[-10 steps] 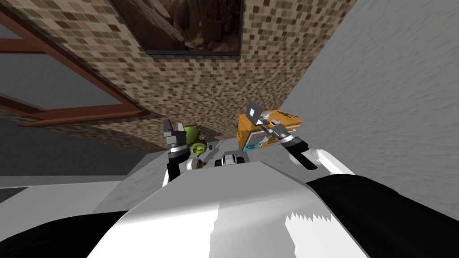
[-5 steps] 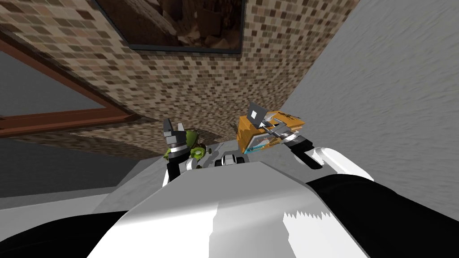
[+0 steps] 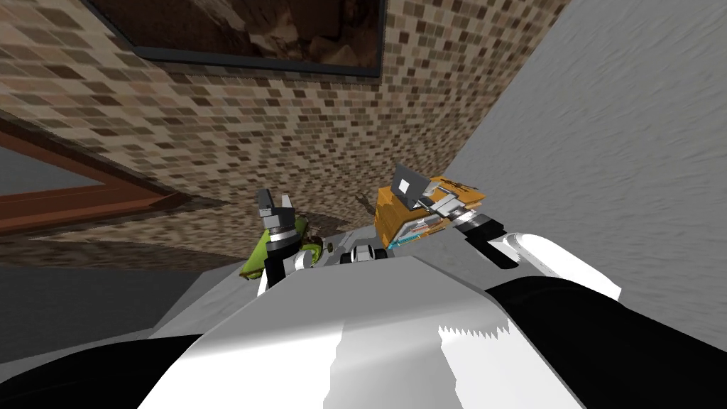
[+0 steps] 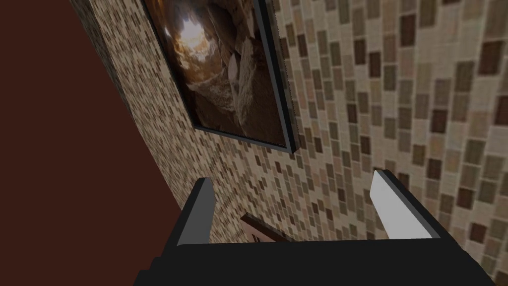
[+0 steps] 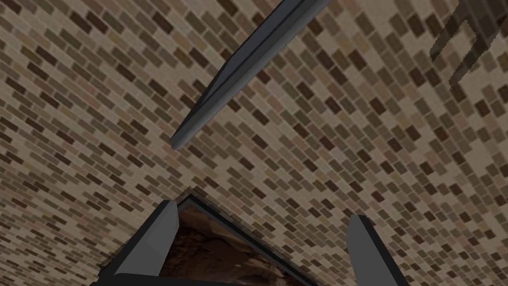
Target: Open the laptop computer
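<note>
Your right jaws gape empty near the half-raised laptop lid (image 5: pixel 243 69), poised to push it up. Left jaws wide, idle.

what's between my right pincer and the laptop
Nothing. In the right wrist view the open right pincer faces the laptop, seen as a thin grey edge, across a bare gap. The tiled wall lies behind.

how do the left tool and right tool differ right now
The left tool stands beside a green thing, apart from the laptop; the right tool is at the laptop's raised lid. The lid's thin edge lies ahead of the right tool, not the left tool. Both are open and empty.
</note>
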Robot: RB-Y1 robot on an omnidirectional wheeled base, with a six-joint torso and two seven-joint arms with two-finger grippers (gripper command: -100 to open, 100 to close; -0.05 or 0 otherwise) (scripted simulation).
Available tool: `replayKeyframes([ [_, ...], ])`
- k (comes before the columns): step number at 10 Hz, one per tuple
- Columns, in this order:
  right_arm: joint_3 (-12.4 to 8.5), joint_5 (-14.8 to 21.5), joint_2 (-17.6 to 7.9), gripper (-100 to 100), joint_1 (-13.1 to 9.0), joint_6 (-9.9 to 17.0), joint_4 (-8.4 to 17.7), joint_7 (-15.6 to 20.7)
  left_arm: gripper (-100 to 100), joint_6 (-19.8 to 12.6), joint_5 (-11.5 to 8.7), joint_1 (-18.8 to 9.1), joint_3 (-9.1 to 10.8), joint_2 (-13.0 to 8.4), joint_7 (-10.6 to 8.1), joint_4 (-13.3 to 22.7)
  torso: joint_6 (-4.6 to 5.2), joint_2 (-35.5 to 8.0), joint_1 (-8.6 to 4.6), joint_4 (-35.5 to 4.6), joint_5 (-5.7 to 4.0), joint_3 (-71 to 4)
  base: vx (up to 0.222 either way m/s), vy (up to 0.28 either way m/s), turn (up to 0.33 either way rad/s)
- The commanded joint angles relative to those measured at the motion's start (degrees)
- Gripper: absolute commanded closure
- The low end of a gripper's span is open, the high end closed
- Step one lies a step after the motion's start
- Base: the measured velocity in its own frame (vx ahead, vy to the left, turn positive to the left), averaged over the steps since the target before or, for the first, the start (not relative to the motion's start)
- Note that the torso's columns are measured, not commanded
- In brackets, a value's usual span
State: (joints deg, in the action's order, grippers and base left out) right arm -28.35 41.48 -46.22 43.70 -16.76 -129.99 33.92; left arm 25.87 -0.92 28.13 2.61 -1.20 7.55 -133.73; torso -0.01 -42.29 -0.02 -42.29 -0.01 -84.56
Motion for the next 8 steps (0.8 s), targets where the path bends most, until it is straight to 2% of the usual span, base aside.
replayKeyframes([
  [1,-1.13,2.37,-1.07,-100,1.11,1.43,-0.15,3.28,0,0.0,0.0,0.0,0.0,0.0,0.0,0.0,0.01,-0.07,0.01,-0.01,0.01,0.03,0.179,0.032,-0.105],
  [4,-2.17,4.68,-2.05,-100,2.28,2.86,-0.36,6.51,0,0.0,0.0,-0.01,0.0,0.0,0.0,0.0,0.0,-0.03,-0.08,0.0,-0.02,0.01,0.163,-0.005,-0.09],
  [5,-1.97,4.1,-1.89,-100,2.09,2.5,-0.43,5.54,0,0.0,0.0,-0.01,0.0,0.0,0.0,0.0,-0.01,-0.02,-0.07,0.0,-0.02,0.0,0.063,-0.002,-0.035],
  [6,-2.98,3.85,-2.79,-100,2.66,2.96,-0.88,5.08,0,0.0,0.0,-0.02,0.0,0.0,0.0,0.0,-0.09,-0.07,-0.06,0.04,-0.05,0.03,0.096,0.033,-0.016],
  [7,-2.56,3.99,-2.42,-100,2.5,2.77,-0.73,5.43,0,0.0,0.0,-0.02,0.0,0.0,0.0,0.01,-0.08,0.17,0.09,0.05,0.03,-0.11,0.057,0.02,-0.02],
  [8,-2.67,3.96,-2.47,100,2.54,2.84,-0.79,5.32,0,0.0,0.0,-0.02,0.0,0.0,0.0,0.0,-0.1,0.15,0.05,0.09,0.01,-0.12,0.002,0.001,-0.012],
])
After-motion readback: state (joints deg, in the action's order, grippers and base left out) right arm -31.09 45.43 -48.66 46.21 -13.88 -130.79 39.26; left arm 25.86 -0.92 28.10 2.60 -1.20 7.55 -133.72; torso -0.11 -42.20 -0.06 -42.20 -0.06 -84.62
